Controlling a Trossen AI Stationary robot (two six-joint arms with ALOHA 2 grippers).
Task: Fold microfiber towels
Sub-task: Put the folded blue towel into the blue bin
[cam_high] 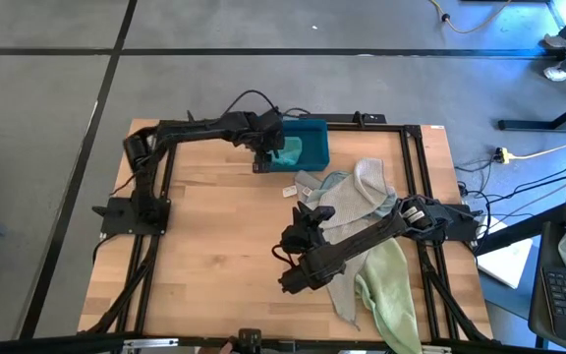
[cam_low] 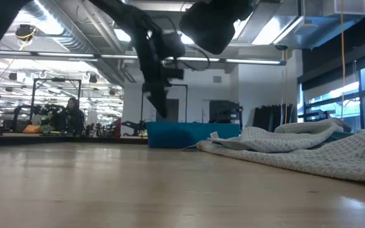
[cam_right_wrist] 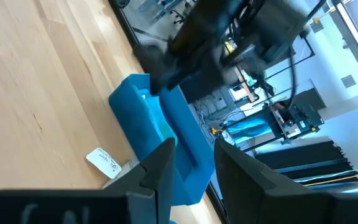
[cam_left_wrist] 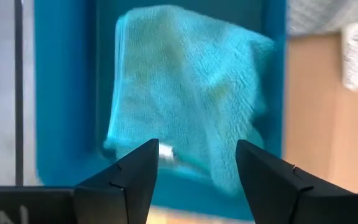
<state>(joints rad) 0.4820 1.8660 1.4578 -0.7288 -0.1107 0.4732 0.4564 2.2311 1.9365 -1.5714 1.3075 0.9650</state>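
- Two arms are at work, and the left one comes first. The left pincer [cam_high: 262, 157] hangs just above the blue bin [cam_high: 314, 147] at the far side of the tabletop [cam_high: 214, 246]. Its fingers [cam_left_wrist: 129, 180] are spread apart and hold nothing.
- One teal towel [cam_left_wrist: 191, 99] lies inside the bin, bunched up and a bit lumpy. If the left pincer goes down and pinches only a small fold, the towel could slip out on the way up.
- The bin looks light. If the fingers catch its wall [cam_left_wrist: 61, 93], the whole bin could lift or slide, and it sits near the far edge.
- A small white tag [cam_high: 289, 189] lies on the wood just beside the bin. It could get swept away.
- Next come the other towels [cam_high: 357, 197], in a messy pile toward the right. Grey, pale blue and pale green [cam_high: 386, 285] ones overlap, so pulling one could drag the others along.
- The green towel reaches the near edge of the tabletop. It looks like a tug could send it to the floor.
- Last is the right pincer [cam_high: 311, 213]. It hovers over the near-left part of the pile, and its fingers [cam_right_wrist: 160, 168] stand a little apart with nothing between them. The two arms are close, so they could bump if both reach for the bin.
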